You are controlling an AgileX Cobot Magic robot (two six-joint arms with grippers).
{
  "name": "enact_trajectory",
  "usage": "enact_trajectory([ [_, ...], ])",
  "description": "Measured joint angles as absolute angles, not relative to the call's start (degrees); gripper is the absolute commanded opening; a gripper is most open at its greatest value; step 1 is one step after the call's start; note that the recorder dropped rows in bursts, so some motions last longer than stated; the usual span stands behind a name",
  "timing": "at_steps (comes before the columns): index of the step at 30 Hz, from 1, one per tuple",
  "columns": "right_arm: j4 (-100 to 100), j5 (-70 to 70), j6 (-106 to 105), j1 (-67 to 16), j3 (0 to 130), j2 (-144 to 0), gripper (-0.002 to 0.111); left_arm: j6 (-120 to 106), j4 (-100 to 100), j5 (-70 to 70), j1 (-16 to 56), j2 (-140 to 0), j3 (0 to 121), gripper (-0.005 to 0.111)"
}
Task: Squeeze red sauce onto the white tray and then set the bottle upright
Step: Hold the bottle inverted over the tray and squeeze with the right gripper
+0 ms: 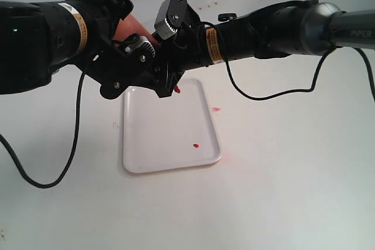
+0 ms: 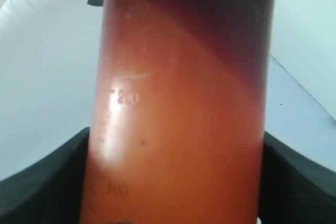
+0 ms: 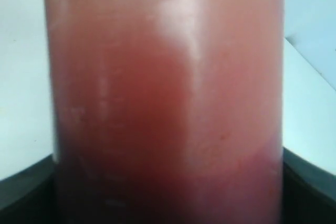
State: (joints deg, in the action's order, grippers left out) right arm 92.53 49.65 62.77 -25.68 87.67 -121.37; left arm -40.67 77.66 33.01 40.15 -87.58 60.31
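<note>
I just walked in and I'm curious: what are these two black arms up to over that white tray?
Both arms grip one bottle of red sauce, the left hand and right hand each closed around it. It is tilted, nozzle down, above one end of the white tray. One small red drop lies on the tray; a faint smear marks the table beside it.

The left arm (image 1: pixel 53 33) and right arm (image 1: pixel 275 24) meet upper middle around the tilted bottle (image 1: pixel 130 30), its nozzle (image 1: pixel 177 90) over the white tray's (image 1: pixel 158 139) upper edge. A drop of red sauce (image 1: pixel 195 145) sits lower right on the tray; a pinkish smear (image 1: pixel 216 109) stains the bench (image 1: pixel 293 174) beside it.
</note>
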Motion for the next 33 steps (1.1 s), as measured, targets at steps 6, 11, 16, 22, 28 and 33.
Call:
enact_trajectory([
  [6, 92.63, 49.65, 62.77, -25.68, 87.67, -121.37, 0.026, -40.67, 77.56, 33.01, 40.15, -87.58, 60.31, 0.000],
  [11, 91.70, 50.44, 63.06, -25.68, 87.67, -121.37, 0.098, -40.67, 77.56, 32.84, 40.15, -87.58, 60.31, 0.000],
  [16, 91.56, 52.40, 63.32, -25.68, 87.67, -121.37, 0.093, -40.56, 77.56, 33.22, 40.15, -87.26, 60.31, 0.000],
  [22, 91.56, 52.89, 63.32, -25.68, 87.67, -120.74, 0.087, -40.56, 77.56, 33.44, 40.15, -87.14, 60.31, 0.000],
  [28, 91.66, 51.82, 63.54, -25.68, 87.67, -119.45, 0.037, -40.47, 77.68, 33.56, 40.04, -87.14, 60.51, 0.000],
  [33, 93.15, 50.79, 63.94, -25.68, 87.67, -119.10, 0.001, -40.47, 77.55, 33.28, 40.04, -87.14, 60.51, 0.000],
])
